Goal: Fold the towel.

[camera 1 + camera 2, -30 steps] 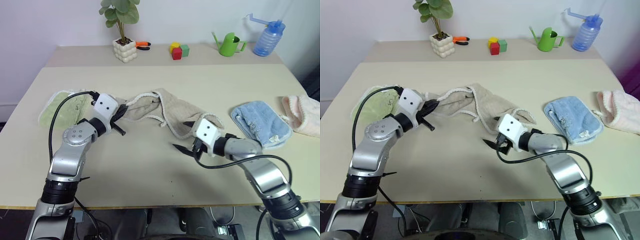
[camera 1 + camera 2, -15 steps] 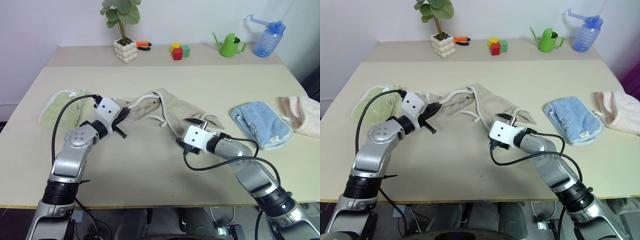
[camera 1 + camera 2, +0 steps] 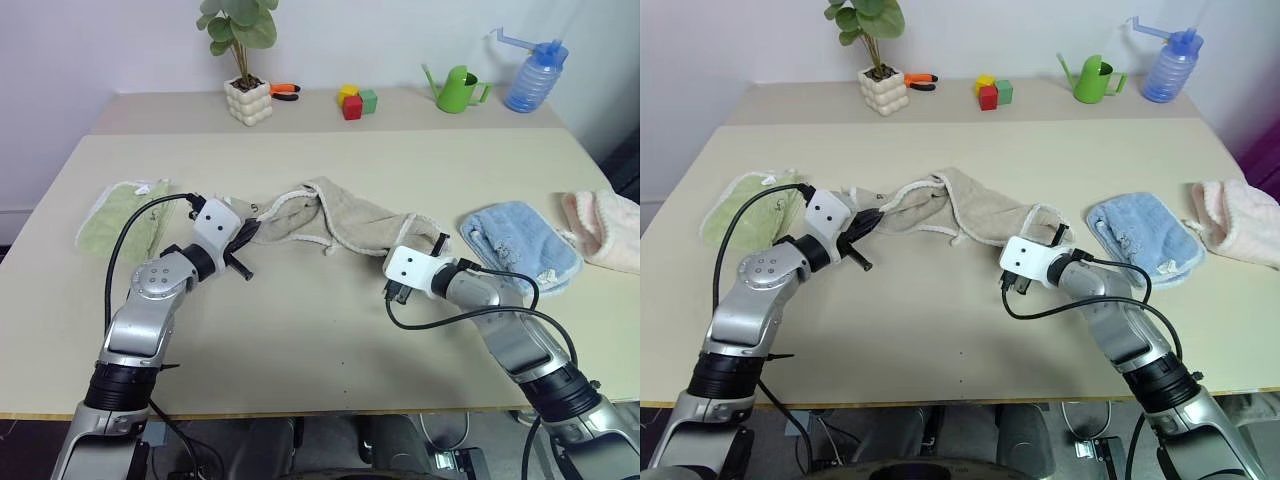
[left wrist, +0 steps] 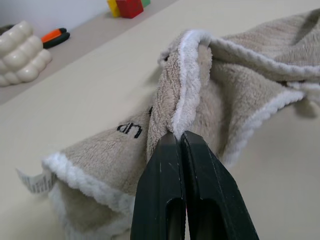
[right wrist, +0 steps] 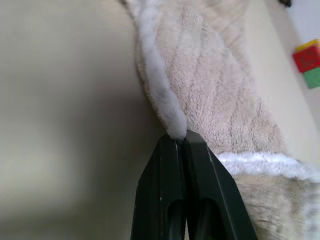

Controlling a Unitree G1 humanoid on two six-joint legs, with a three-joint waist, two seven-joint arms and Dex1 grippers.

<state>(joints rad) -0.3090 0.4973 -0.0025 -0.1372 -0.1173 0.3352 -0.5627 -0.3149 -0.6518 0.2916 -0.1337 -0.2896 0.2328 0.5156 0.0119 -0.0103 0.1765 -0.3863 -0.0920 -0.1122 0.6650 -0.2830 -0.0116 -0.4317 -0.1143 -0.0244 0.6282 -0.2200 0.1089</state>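
The beige towel (image 3: 335, 222) lies bunched and stretched across the middle of the table, its white edging twisted. My left gripper (image 3: 248, 232) is shut on the towel's left end; in the left wrist view the black fingertips (image 4: 170, 145) pinch a fold of white edging beside a small dark printed mark (image 4: 131, 129). My right gripper (image 3: 436, 244) is shut on the towel's right end, and in the right wrist view its fingertips (image 5: 192, 142) clamp the white border of the towel (image 5: 210, 85). The cloth between the two grippers rests on the tabletop.
A pale green towel (image 3: 122, 212) lies left of my left arm. A light-blue towel (image 3: 520, 245) and a pink one (image 3: 605, 228) lie at the right. Along the back stand a potted plant (image 3: 247, 70), coloured blocks (image 3: 357, 100), a green watering can (image 3: 458, 88) and a blue bottle (image 3: 535, 72).
My right gripper moved right and away from me to the towel's right end, rolled its wrist, and went from open to shut on the white edge. The left gripper kept its hold.
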